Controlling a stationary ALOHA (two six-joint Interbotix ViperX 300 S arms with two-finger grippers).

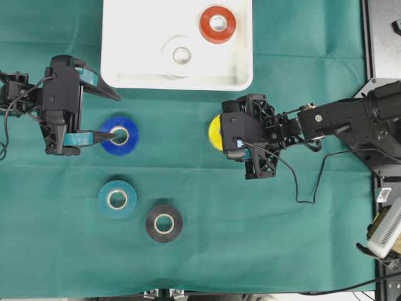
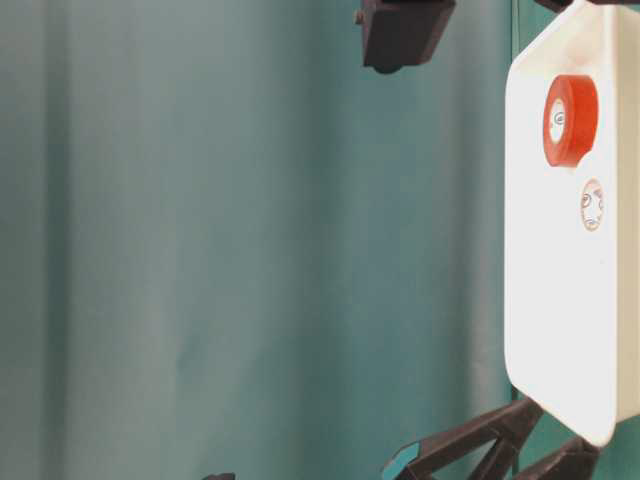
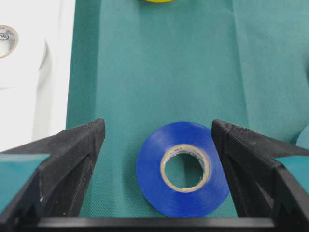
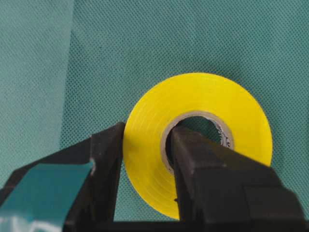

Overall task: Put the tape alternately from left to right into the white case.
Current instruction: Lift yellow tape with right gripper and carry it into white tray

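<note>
A blue tape roll (image 1: 119, 135) (image 3: 183, 169) lies flat on the green cloth. My left gripper (image 1: 116, 116) (image 3: 157, 128) is open well above the cloth. My right gripper (image 1: 220, 133) (image 4: 147, 133) is shut on the yellow tape roll (image 1: 215, 132) (image 4: 193, 92), one finger inside its core and the other outside the wall. The white case (image 1: 138, 37) (image 2: 560, 330) (image 3: 53, 72) holds a red-orange roll (image 1: 217, 24) (image 2: 570, 120) and a white roll (image 1: 182, 55) (image 2: 592, 205) (image 3: 7, 41). A teal roll (image 1: 117, 199) and a black roll (image 1: 164, 222) lie on the cloth in front.
The right arm's cable (image 1: 294, 182) loops over the cloth. Equipment (image 1: 382, 37) stands beyond the cloth's right edge. The teal roll's edge (image 3: 304, 137) shows beside the left gripper's finger.
</note>
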